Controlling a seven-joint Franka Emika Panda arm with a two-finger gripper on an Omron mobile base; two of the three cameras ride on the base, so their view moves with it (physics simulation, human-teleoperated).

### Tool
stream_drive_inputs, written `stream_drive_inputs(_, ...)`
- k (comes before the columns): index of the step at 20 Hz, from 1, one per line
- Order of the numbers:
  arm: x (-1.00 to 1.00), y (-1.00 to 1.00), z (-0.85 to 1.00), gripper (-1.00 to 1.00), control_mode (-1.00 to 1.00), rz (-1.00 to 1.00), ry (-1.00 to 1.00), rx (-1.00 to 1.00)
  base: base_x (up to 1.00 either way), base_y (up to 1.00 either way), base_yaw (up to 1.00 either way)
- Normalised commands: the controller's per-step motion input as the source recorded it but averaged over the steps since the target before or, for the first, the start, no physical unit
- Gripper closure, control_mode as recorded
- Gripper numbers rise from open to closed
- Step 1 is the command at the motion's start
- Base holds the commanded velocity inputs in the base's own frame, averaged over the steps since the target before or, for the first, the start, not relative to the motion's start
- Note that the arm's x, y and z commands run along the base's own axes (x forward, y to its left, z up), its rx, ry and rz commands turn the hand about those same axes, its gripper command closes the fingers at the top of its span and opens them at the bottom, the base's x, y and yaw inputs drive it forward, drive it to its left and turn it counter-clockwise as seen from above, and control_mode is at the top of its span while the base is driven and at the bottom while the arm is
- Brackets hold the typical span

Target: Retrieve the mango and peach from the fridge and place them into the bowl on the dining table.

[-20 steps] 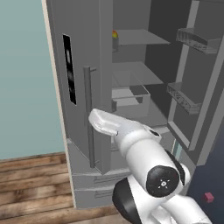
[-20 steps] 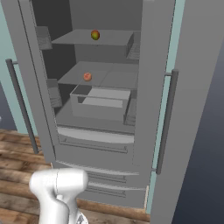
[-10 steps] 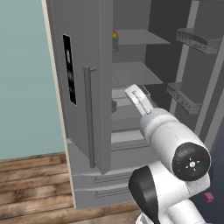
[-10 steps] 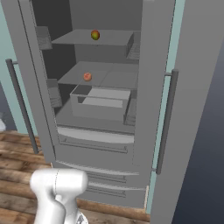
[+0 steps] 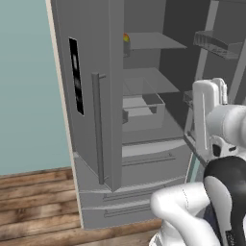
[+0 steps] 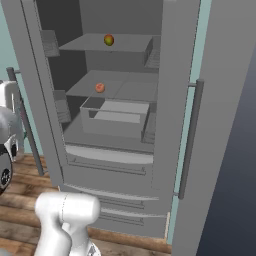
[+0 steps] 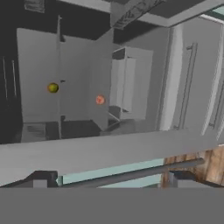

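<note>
The grey fridge (image 6: 175, 100) stands with both doors swung open. On its top shelf lies the mango (image 6: 108, 39), yellow-green with a red blush, also at the left door's edge (image 5: 126, 38). One shelf lower sits the pinkish-red peach (image 6: 100, 87). The rolled hand view looks into the fridge from outside, with the mango (image 7: 53, 88) and the peach (image 7: 99, 99) small and far off. My gripper (image 7: 111, 181) is open, its dark fingertips (image 7: 41, 180) wide apart with nothing between them. The bowl and the dining table are out of view.
A clear bin (image 6: 117, 117) sits below the peach's shelf. The open right door carries shelves (image 5: 216, 43) and a bar handle (image 6: 190, 135); the left door (image 5: 103, 120) juts toward me. Drawers (image 5: 139, 158) close the fridge's bottom. Wooden floor (image 5: 33, 202) lies in front.
The arm has swung up and to the right in the left base view, rising in front of the open right door. Both fruits lie where they were. The gripper stays open.
</note>
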Motion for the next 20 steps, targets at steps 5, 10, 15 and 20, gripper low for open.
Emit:
stream_drive_inputs(5, 0.06, -0.23, 0.00, -1.00, -1.00, 0.12, 0.08, 0.49, 0.00, 0.00, 0.00)
stream_drive_inputs(10, 0.30, 0.04, -0.08, -1.00, -1.00, 0.03, 0.06, 0.19, 0.00, 0.00, 0.00)
stream_drive_inputs(15, 0.31, 0.06, -0.14, -1.00, -1.00, -0.01, -0.10, 0.03, 0.00, 0.00, 0.00)
stream_drive_inputs(20, 0.16, 0.03, 0.03, -1.00, -1.00, 0.00, -0.13, 0.01, 0.00, 0.00, 0.00)
